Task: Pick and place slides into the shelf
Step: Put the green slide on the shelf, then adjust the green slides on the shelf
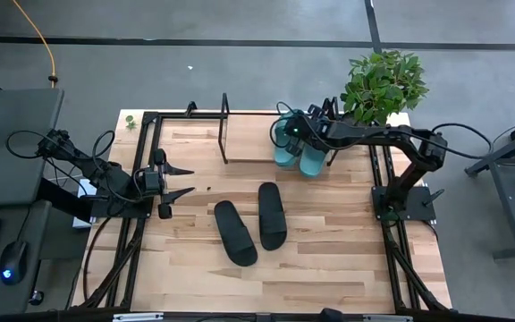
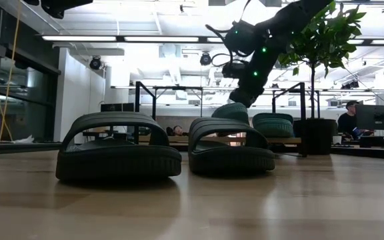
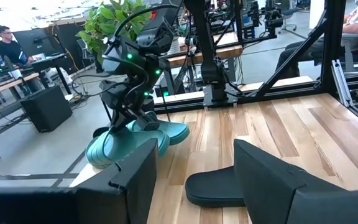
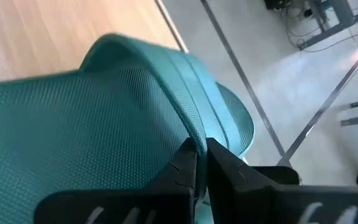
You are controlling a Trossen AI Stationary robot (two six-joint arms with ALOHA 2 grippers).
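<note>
The wooden table point(image 1: 329, 259) carries all items noted. The shelf point(image 1: 249, 143), a light board with thin black end frames, stands at the far edge of the table, with a potted plant point(image 1: 383, 85) just beyond its right end. The right arm point(image 1: 392, 139) reaches from the right side of the table across to the shelf's right portion. The left arm point(image 1: 88, 170) waits at the left edge of the table, well apart from the shelf. Two teal slides point(image 1: 300, 152) sit side by side at the right portion of the shelf, touching each other; whether they rest fully on the board cannot be told. Two black slides point(image 1: 250, 224) lie on the open table nearer the front, just beside each other and well apart from the shelf, the left one point(image 1: 235, 233) angled, the right one point(image 1: 272, 215) nearly straight. The right gripper point(image 4: 201, 165) is at the teal slides, its fingers clenched tight on the edge of one teal slide's ribbed strap point(image 4: 185, 124). The left gripper point(image 1: 179, 182) hangs released, fingers spread with nothing between them, pointing toward the black slides.
</note>
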